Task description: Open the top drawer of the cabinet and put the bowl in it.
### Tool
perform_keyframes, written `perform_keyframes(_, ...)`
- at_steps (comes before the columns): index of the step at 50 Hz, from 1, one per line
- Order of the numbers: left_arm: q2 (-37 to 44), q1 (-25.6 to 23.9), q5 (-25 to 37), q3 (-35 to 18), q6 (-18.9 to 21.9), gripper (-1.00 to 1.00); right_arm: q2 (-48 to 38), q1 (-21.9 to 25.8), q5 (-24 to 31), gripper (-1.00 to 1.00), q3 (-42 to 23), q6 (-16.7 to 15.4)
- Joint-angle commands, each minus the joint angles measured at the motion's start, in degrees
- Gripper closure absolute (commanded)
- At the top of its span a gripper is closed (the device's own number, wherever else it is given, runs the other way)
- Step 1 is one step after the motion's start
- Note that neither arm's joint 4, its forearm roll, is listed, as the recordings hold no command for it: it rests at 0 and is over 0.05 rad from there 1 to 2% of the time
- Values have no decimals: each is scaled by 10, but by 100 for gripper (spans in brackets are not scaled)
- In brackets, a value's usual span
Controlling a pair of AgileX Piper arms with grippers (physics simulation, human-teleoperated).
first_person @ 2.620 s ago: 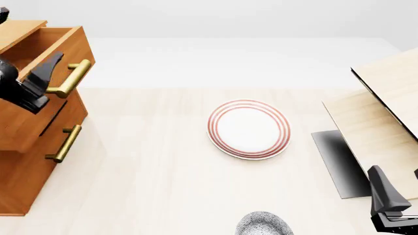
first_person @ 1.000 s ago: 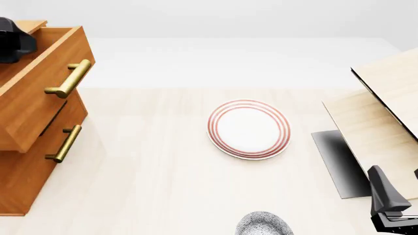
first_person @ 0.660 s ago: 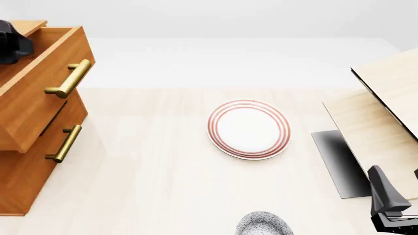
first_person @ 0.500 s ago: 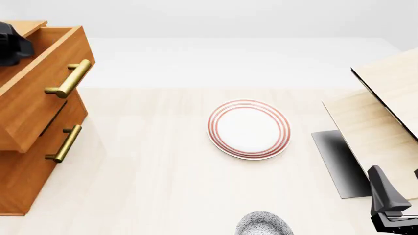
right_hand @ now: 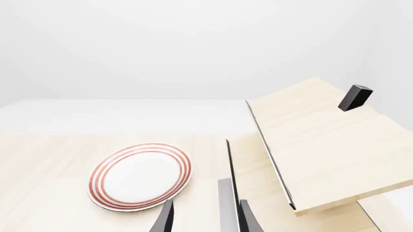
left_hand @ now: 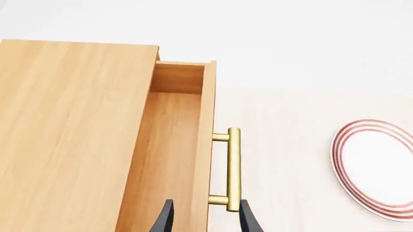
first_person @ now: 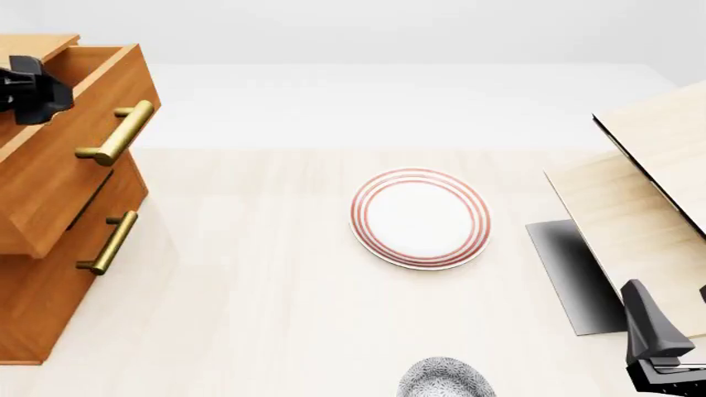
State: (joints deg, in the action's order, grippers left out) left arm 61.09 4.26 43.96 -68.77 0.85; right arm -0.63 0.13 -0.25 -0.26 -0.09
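The orange-brown cabinet [first_person: 50, 273] stands at the table's left edge. Its top drawer [first_person: 66, 157] is pulled out, and the left wrist view looks down into its bare wooden inside [left_hand: 164, 154]. The brass handle [first_person: 116, 132] is free. My left gripper [first_person: 39, 89] hovers open above the drawer's front panel, holding nothing; its fingertips [left_hand: 166, 217] straddle the drawer front from above. The speckled bowl [first_person: 445, 380] sits at the near edge of the table, half cut off. Right of the bowl, my right gripper [first_person: 670, 335] stays low and open, with nothing in it.
A white plate with red rings [first_person: 419, 217] lies mid-table, also seen as the plate [right_hand: 140, 175] in the right wrist view. Pale wood boards [first_person: 651, 165] slope up at the right over a dark panel [first_person: 574, 273]. A lower drawer handle [first_person: 108, 242] juts out below the top drawer.
The left gripper has let go of the top drawer's handle and lifted above the open drawer, then drifted slightly rightward. Drawer, bowl, plate and right arm have not moved.
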Motion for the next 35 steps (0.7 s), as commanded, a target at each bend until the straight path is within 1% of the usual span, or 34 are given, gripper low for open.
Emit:
perform_keyframes(1, 3, 3, -12, 15, 1, -100, 1, 0, 0, -100, 0, 0)
perform_keyframes(24, 14, -1, -35, 42, 4, -100, 1, 0, 0, -100, 0, 0)
perform_keyframes(35, 19, -6, -40, 43, 1, -100, 1, 0, 0, -100, 0, 0)
